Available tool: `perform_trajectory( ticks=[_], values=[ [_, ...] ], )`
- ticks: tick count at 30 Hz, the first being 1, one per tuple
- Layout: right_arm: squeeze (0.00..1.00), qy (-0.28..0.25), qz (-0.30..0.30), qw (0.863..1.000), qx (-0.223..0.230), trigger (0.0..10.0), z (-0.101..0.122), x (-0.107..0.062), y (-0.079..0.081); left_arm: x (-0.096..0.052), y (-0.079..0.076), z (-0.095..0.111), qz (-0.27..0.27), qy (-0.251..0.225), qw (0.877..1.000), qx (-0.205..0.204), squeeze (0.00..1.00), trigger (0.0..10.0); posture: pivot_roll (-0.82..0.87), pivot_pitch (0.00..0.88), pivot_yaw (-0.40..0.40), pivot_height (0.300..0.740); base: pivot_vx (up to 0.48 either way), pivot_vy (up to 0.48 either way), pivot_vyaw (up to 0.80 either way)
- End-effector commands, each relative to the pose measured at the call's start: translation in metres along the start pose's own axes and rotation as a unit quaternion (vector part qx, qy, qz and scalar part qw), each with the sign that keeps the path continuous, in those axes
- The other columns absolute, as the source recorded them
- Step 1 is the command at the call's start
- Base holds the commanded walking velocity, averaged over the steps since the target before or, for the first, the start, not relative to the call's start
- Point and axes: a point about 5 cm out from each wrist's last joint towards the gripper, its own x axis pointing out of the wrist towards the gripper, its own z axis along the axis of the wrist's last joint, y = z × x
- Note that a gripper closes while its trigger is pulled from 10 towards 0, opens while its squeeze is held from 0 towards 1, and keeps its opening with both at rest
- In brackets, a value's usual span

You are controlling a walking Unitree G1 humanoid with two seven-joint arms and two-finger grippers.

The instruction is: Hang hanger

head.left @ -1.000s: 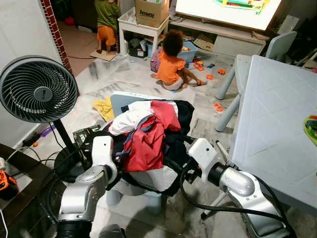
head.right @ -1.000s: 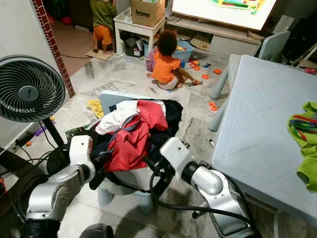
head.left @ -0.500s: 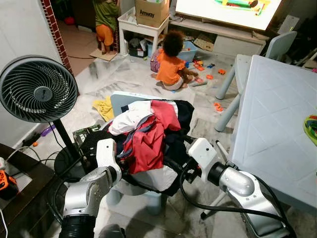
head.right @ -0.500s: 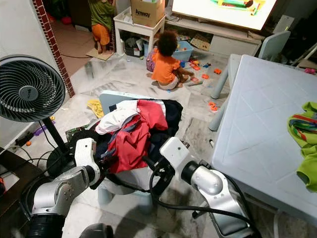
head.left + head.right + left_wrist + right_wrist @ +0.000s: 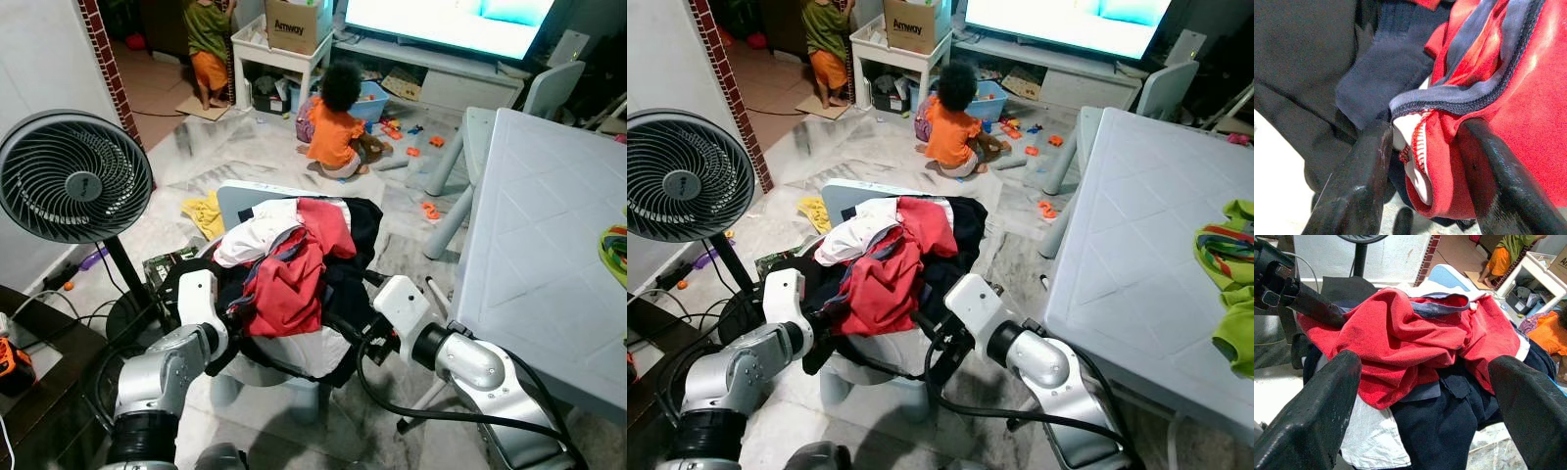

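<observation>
The left gripper (image 5: 1422,161) has its fingers spread around a fold of the red, navy-trimmed shirt (image 5: 289,284) atop the heap of clothes on the small pale blue chair (image 5: 235,201), probably to pull it free. The right gripper (image 5: 1420,377) hovers open beside the heap. No hanger can be made out.

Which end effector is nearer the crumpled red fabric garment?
Left. The left end effector straddles the crumpled red fabric garment's edge; the right end effector is open, a short way back.
</observation>
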Motion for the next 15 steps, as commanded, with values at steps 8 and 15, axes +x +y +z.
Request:
perform_trajectory(
  ticks=[8,15],
  values=[
    [0.00,0.006,-0.003,1.000,-0.008,10.0,0.001,-0.008,-0.003,0.013,-0.007,-0.001,-0.034,0.010,0.999,-0.009,0.00,10.0,-0.08,0.021,-0.092,0.740,0.000,0.000,0.00],
    [0.00,0.009,-0.003,1.000,-0.011,10.0,0.001,-0.009,-0.004,0.020,-0.006,-0.001,-0.042,0.007,0.999,-0.012,0.00,0.0,-0.08,0.024,-0.096,0.740,0.000,0.000,0.00]
  ],
)
